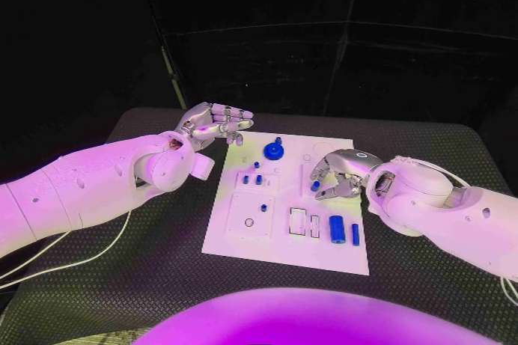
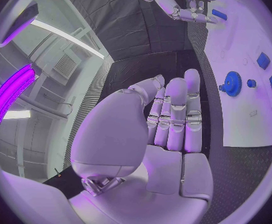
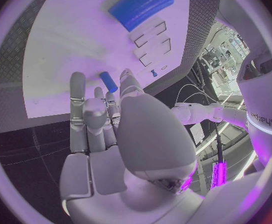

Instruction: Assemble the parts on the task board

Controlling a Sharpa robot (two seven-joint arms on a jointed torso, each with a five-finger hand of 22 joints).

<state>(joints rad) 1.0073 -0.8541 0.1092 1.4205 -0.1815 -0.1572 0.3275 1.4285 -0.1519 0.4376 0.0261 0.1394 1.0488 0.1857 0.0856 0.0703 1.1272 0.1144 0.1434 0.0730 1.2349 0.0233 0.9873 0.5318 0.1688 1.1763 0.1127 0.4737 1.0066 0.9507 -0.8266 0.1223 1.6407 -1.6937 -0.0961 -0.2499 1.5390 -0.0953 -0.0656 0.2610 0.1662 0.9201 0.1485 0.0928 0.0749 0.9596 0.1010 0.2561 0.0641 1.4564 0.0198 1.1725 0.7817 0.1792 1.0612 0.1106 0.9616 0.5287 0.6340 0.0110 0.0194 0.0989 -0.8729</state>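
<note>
Parts in blue sit scattered over the white task board [image 1: 283, 244], which lies lengthwise in the middle of the black table [image 1: 129, 285]. Nearest the robot, at the board's right edge, a stout blue cylinder [image 1: 337, 227] lies on its side with a thin blue bar [image 1: 355, 233] just beside it, and two open rectangular slots [image 1: 298, 220] lie to their left. Farther up, on the left half, two small blue pegs [image 1: 251, 179] stand close together in the board, with a tiny one [image 1: 257, 165] just beyond them.

Level with those pegs the right hand [image 1: 342, 174] hangs over the board's right edge, fingers curled downward and lying close side by side. A short blue peg [image 1: 315, 185] stands just at its fingertips; from the wrist view that peg [image 3: 108, 81] shows beyond the fingers [image 3: 78, 102], but I cannot tell whether they touch it or pinch it.

Farther still, a blue gear [image 1: 274, 150] sits on the board near its far end. The left hand [image 1: 212, 123] is raised off the board's far left corner, holding nothing, fingers straight and pressed together with the thumb folded alongside.
</note>
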